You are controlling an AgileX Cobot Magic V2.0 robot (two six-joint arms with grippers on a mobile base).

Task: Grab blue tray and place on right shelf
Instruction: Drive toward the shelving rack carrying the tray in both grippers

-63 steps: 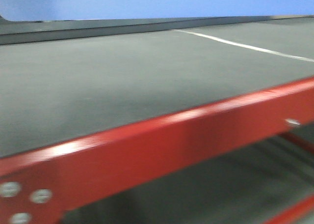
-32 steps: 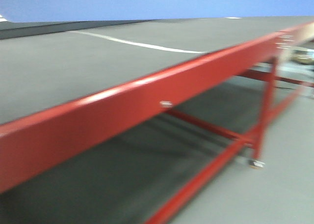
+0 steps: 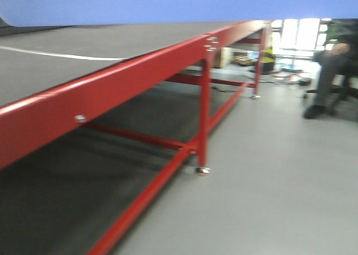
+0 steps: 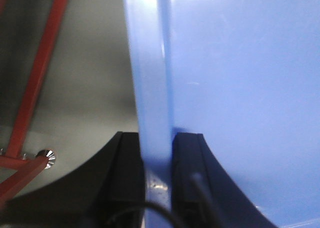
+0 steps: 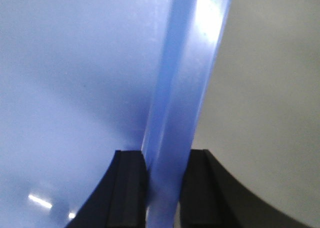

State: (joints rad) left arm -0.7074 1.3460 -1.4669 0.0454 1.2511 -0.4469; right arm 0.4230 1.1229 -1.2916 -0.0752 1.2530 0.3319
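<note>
Starting at the left of the front view, we see the red-framed table [image 3: 112, 93] running from the lower left edge up toward the top middle. Its dark mat [image 3: 72, 48] is crossed by a thin white line [image 3: 56, 55] near the left edge, and a dark lower deck [image 3: 50, 188] lies under it. Across the whole top of that view stretches the blue tray [image 3: 179, 3], a blurred blue band from edge to edge, above the level of the mat. Right of the table lies the grey floor [image 3: 268, 171], and at the far right edge a seated person [image 3: 330, 70] in dark clothes is beside bright windows [image 3: 296, 34]. In our left wrist view, red bars [image 4: 35, 88] stand over the floor at the left. Our left gripper [image 4: 156, 155] is closed on the tray's rim at the bottom middle, with one black finger [image 4: 122, 163] pressed against each side of the rim, while the tray's glossy blue surface fills the right half. In our right wrist view the same glossy blue fills the left half. Our right gripper [image 5: 164, 180] is clamped on another stretch of the rim at the bottom middle, again with a black finger on each side, and grey floor fills the right.
</note>
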